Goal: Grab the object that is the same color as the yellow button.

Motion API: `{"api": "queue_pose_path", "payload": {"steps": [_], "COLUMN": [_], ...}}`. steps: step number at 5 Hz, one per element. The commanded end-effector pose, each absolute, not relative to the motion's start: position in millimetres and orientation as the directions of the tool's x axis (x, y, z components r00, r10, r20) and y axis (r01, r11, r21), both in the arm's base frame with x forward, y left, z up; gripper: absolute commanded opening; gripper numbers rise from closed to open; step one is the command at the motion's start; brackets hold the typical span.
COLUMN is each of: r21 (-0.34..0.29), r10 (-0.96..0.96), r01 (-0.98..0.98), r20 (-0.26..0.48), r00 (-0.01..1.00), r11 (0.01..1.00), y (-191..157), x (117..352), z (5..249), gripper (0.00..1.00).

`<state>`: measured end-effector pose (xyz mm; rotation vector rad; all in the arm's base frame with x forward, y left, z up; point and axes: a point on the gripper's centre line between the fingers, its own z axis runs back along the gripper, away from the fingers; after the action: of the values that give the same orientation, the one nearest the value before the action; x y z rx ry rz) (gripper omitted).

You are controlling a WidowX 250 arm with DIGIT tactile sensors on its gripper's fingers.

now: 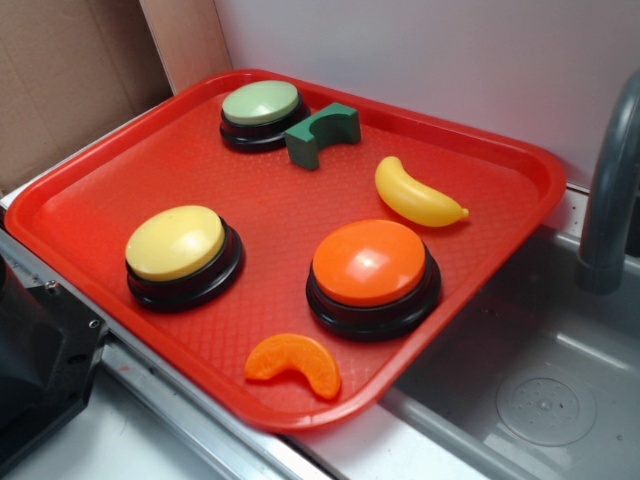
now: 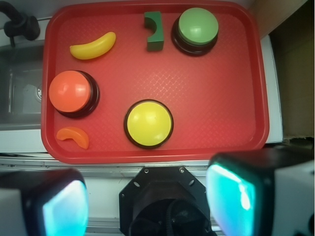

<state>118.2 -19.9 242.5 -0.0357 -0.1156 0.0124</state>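
A glossy yellow toy banana (image 1: 417,194) lies on the red tray (image 1: 120,190) at its far right; in the wrist view it (image 2: 93,46) is at the upper left. The yellow button (image 1: 178,245) on a black base sits at the tray's near left, and shows low in the middle of the tray in the wrist view (image 2: 148,123). My gripper (image 2: 147,201) is high above the robot base, off the tray's near edge, far from the banana. Its jaws stand wide apart with nothing between them. The gripper is out of the exterior view.
An orange button (image 1: 372,268), a pale-green button (image 1: 261,108), a dark green arch block (image 1: 320,132) and an orange slice toy (image 1: 295,363) are also on the tray. A grey sink (image 1: 540,380) with a faucet (image 1: 612,180) lies to the right. The black robot base (image 1: 35,350) is at the near left.
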Motion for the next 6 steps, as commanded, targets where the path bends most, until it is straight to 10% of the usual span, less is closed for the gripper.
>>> {"api": "queue_pose_path", "payload": {"steps": [1,4,6], "r21": [-0.036,0.189,0.323], "r10": [0.014,-0.654,-0.933], "r01": [-0.01,0.631,0.897], "r20": [0.115,0.109,-0.092], "r00": [0.993,0.748,0.348], "r11": [0.999,0.753,0.303], "y": [-19.9,-40.3,-83.0], "x": [118.2,202.1,257.5], "z": [242.5,234.6,192.9], "gripper": [1.0,1.0,1.0]}}
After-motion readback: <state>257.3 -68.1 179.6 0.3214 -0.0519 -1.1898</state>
